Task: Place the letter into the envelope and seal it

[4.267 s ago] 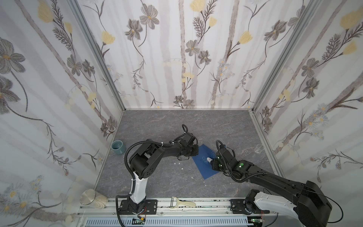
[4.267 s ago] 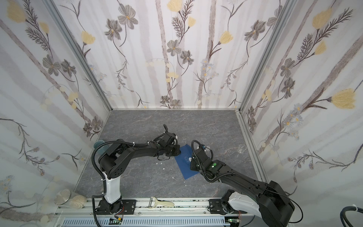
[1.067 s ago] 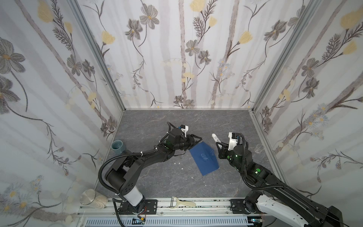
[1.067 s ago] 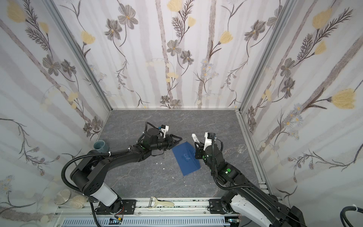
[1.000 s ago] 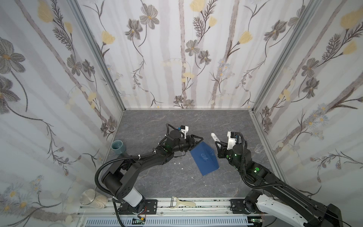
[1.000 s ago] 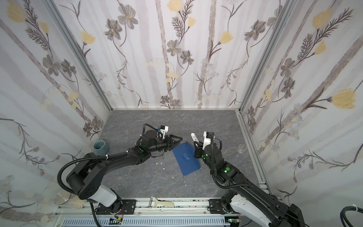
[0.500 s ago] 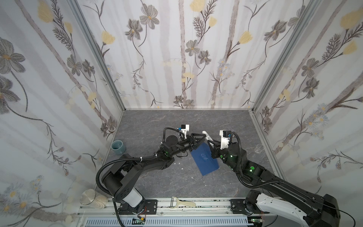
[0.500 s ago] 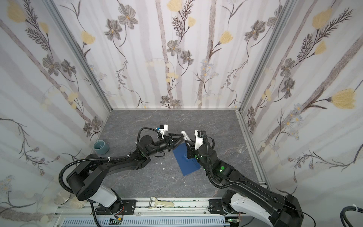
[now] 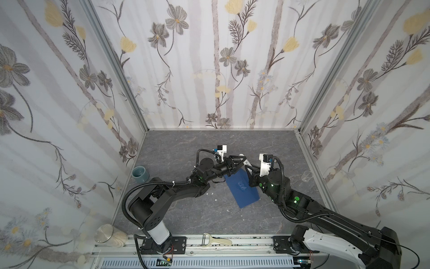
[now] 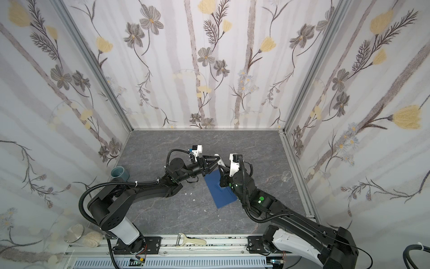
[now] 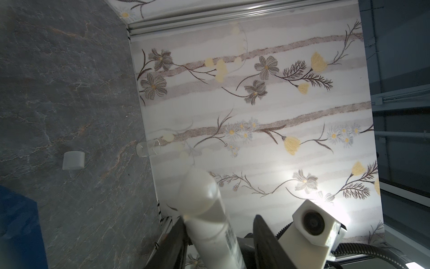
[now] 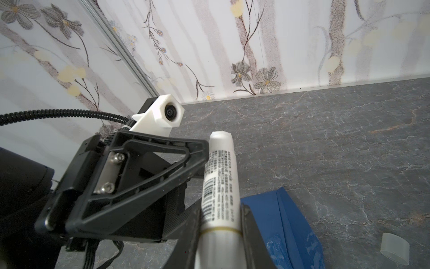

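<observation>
The dark blue envelope [image 9: 242,189] [image 10: 221,189] lies flat mid-table with its flap folded down [image 12: 286,221]; its corner shows in the left wrist view [image 11: 18,221]. The letter is out of view. My right gripper [image 9: 250,168] [image 10: 222,168] [image 12: 221,208] is shut on a white glue stick [image 12: 221,177] [image 9: 243,156], held above the envelope's far end. My left gripper [image 9: 240,160] [image 10: 215,160] [image 11: 218,221] stands open around the stick's free end [image 11: 207,209]. One finger [image 11: 176,235] touches it, and the other stands apart.
A translucent cap [image 12: 394,248] [image 11: 73,160] lies on the table to the envelope's right. A clear cup [image 9: 307,175] stands by the right wall, a teal cup [image 9: 140,174] by the left wall. A jar [image 9: 107,235] and a peeler [image 9: 216,241] lie at the front rail.
The right arm has carried the glue stick leftward over the envelope's far end. The left gripper has reached right, come around the stick's free end and narrowed its jaws.
</observation>
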Tool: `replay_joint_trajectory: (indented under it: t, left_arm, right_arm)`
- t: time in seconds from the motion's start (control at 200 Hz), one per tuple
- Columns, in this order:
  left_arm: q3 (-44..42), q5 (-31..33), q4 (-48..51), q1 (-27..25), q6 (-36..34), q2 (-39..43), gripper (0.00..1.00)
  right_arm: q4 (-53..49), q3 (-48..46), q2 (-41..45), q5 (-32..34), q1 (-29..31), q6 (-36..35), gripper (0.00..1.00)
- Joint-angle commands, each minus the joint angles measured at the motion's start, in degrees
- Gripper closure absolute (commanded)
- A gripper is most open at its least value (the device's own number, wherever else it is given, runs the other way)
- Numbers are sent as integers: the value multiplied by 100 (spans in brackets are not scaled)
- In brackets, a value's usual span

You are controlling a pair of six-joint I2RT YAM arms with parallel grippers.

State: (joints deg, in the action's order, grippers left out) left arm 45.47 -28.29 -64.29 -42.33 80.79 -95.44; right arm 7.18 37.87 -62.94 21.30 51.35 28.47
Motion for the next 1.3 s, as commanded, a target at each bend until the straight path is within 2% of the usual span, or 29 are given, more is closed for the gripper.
replay_joint_trajectory:
  t: [0.0,0.235,0.974,1.074,1.244,1.294]
  left_arm:
    - [135,-88,-449,-2,136,-78,54]
    - [260,-20,-573,-26,236,-186,62]
    - [269,250,-847,-92,608,-425,64]
    - [260,255,-896,-95,648,-441,71]
    - [243,245,-962,-92,658,-463,97]
    - [236,231,-965,-92,642,-463,100]
  right_arm:
    - [249,62,-38,46,6,34,100]
    - [328,76,-122,58,33,50,100]
    - [324,150,-285,61,75,139,100]
    - [338,160,-307,70,80,140,100]
    - [346,184,-341,34,85,134,100]
    - [346,186,-350,15,85,156,100]
